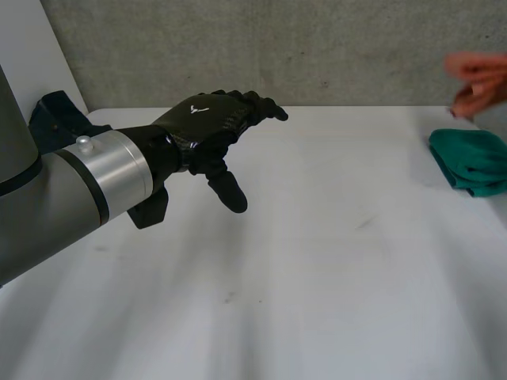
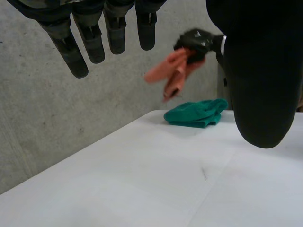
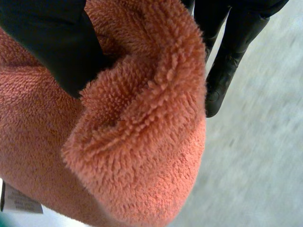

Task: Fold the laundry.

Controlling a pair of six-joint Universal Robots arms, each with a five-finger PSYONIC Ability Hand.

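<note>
Head view: the left arm (image 1: 71, 186) reaches in over the white surface (image 1: 317, 277). The left hand (image 1: 207, 127) hangs above the surface with its fingers stretched forward and its thumb (image 1: 230, 191) pointing down. It is released and grasps nothing. A folded green cloth (image 1: 471, 162) lies near the surface's far right edge. Above it, clear of the surface, an orange towel (image 1: 479, 79) is held in the air in front of the grey concrete wall (image 1: 277, 47).

Left wrist view: the left hand's fingers (image 2: 71, 52) are straight and spread, with nothing between them and the thumb. Well beyond them the right hand (image 2: 196, 40) grasps the orange towel, which hangs from it in a bunch just above the green cloth. The green cloth rests flat on the surface near the wall, apart from the towel.

Right wrist view: the right hand (image 3: 52, 42) is clenched on the orange towel. Its thumb presses into the looped pile on one side and its fingers (image 3: 227, 61) lie behind a rolled fold on the other. A small white label (image 3: 19, 201) shows at the towel's lower edge.
</note>
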